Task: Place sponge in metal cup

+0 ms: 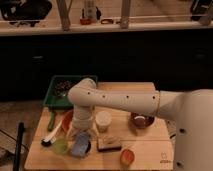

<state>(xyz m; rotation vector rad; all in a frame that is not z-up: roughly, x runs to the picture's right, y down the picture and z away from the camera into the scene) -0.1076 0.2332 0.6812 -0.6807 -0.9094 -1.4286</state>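
Observation:
The light-blue sponge (80, 145) is at the front left of the wooden table (150, 145), directly below my gripper (79, 134). The metal cup (88, 149) shows only as a dark rim around the sponge's lower right side. The sponge seems to sit at or in the cup's mouth, tilted. I cannot tell whether the gripper still touches the sponge. My white arm (120, 102) reaches in from the right, bends over the table's left part and points down at the sponge.
A cream-white cup (102, 120) stands right of the gripper. A tan block with a dark lower edge lies beside the sponge. There is also a dark bowl (141, 120), a small orange bowl (127, 157), a green cup (60, 146), an orange plate (66, 121), a brush (50, 137) and a green tray (57, 92).

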